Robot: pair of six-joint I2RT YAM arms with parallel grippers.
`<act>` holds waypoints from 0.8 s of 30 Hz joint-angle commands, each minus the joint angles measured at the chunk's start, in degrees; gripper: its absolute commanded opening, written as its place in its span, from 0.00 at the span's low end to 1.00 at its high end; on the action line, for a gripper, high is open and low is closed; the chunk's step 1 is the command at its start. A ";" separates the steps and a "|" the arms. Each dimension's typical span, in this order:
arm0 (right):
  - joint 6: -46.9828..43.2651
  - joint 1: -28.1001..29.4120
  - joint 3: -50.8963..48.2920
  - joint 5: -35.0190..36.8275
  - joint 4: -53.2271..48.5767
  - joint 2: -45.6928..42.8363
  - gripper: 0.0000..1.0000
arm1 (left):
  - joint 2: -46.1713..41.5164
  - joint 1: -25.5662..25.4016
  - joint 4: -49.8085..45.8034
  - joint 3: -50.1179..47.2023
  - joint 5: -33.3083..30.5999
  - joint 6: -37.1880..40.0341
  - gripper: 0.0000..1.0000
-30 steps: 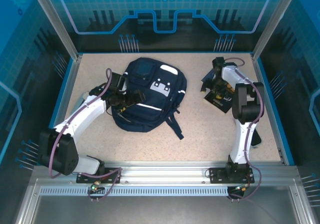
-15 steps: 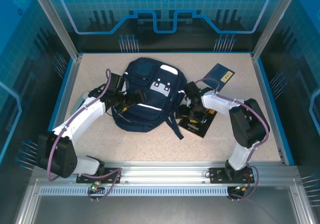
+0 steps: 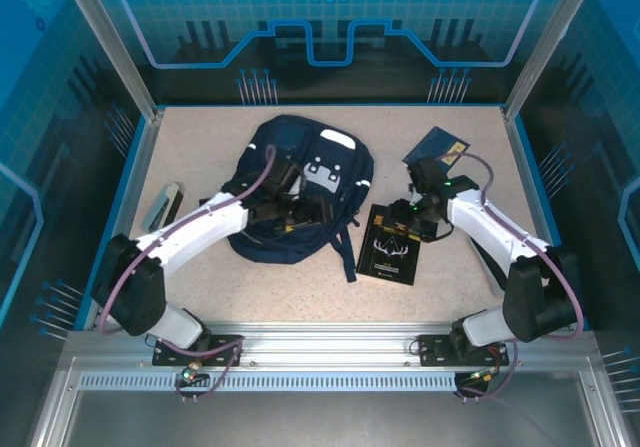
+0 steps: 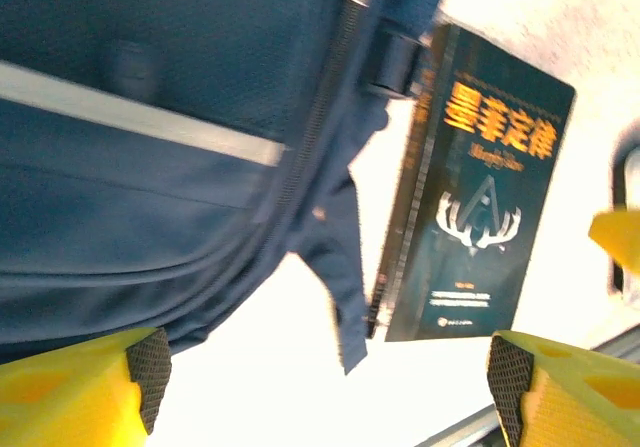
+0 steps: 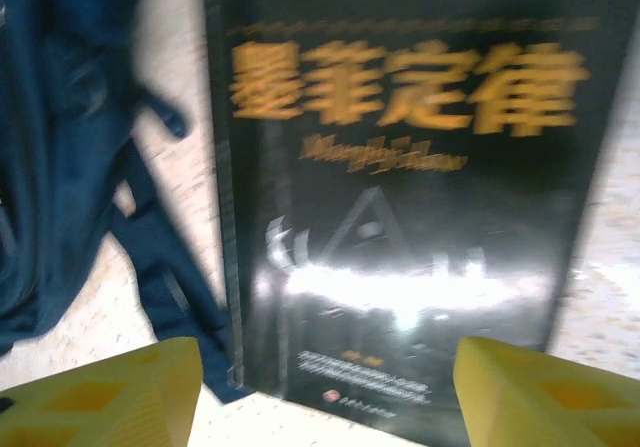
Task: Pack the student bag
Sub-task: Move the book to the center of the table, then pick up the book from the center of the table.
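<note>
Navy student bag (image 3: 300,142) lies mid-surface. My left fingers (image 4: 70,387) hang spread and empty at its zipper edge, probably on the way to grip the book beside it. My right fingers (image 5: 530,397), parted and holding nothing, hover over the black book (image 3: 390,245) just beside it, likely to pack it.

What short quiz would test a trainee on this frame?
1. True or false: the black book lies inside the student bag.
2. Which lies nearest the far right corner of the table? A) dark blue booklet B) black book C) student bag
3. Fill in: in the right wrist view, the right jaws stand ____ above the black book.
Key: 1 false, it lies on the table beside the bag; 2 A; 3 open.
</note>
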 commanded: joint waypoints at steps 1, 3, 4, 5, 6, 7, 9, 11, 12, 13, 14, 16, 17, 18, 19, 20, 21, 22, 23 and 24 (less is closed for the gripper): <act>-4.42 -4.77 -3.57 -0.43 -2.34 0.45 0.66 | 4.58 -5.23 1.96 4.69 -1.35 -3.47 0.79; -6.77 -6.95 -4.53 -1.49 -1.80 0.96 0.63 | 8.05 -8.65 1.88 7.23 -2.31 -4.65 0.76; -7.66 -7.52 -4.77 -1.93 -1.87 1.65 0.63 | 9.69 -9.83 1.97 8.19 -2.74 -4.93 0.74; -8.41 -8.34 -4.83 -2.84 -2.13 2.64 0.63 | 11.53 -10.94 1.67 9.40 -2.92 -5.30 0.72; -8.96 -9.04 -5.12 -3.96 -2.00 3.66 0.63 | 13.54 -11.82 1.21 10.70 -2.96 -5.73 0.70; -9.53 -9.38 -5.54 -4.81 -1.52 4.38 0.61 | 15.07 -12.32 1.02 11.76 -2.97 -5.99 0.70; -10.20 -10.03 -6.34 -6.08 -0.46 5.48 0.61 | 18.23 -13.40 0.92 13.74 -3.21 -6.30 0.68; -10.70 -10.33 -6.84 -6.48 0.46 6.27 0.60 | 21.21 -14.14 0.49 15.90 -3.59 -6.44 0.64; -11.00 -10.43 -6.87 -6.58 0.65 6.85 0.60 | 22.73 -14.32 -0.30 16.99 -4.19 -6.57 0.63; -11.23 -10.43 -6.93 -6.65 0.87 7.39 0.59 | 23.84 -14.43 -0.76 17.95 -4.59 -6.55 0.63; -11.45 -10.50 -6.93 -6.61 1.14 7.96 0.58 | 24.95 -14.59 -1.07 18.66 -5.38 -6.31 0.62; -11.71 -10.48 -6.93 -6.63 1.61 9.03 0.57 | 26.51 -14.61 -1.51 19.73 -6.76 -6.27 0.62; -11.86 -10.50 -6.93 -6.67 1.86 9.51 0.56 | 27.21 -14.61 -1.62 20.16 -7.54 -6.17 0.62; -11.95 -10.51 -6.93 -6.76 2.09 9.90 0.55 | 27.86 -14.61 -1.70 20.47 -8.17 -6.03 0.61; -12.04 -10.55 -6.91 -6.94 2.33 10.23 0.54 | 28.62 -14.61 -1.71 20.85 -8.49 -5.88 0.61; -12.14 -10.51 -6.93 -7.27 2.51 10.62 0.54 | 29.58 -14.61 -1.57 21.27 -8.40 -5.83 0.60; -12.23 -10.52 -6.93 -7.44 2.67 10.93 0.53 | 30.42 -14.57 -1.67 21.64 -8.27 -6.11 0.59; -12.20 -10.50 -6.89 -7.60 2.83 11.20 0.53 | 31.45 -14.70 -2.15 22.18 -7.81 -6.44 0.58; -12.22 -10.49 -6.93 -7.85 2.95 11.46 0.53 | 32.28 -14.70 -2.23 22.54 -6.99 -6.54 0.57; -12.28 -10.54 -6.93 -8.27 3.08 11.68 0.52 | 32.64 -14.78 -1.99 22.60 -6.17 -6.64 0.57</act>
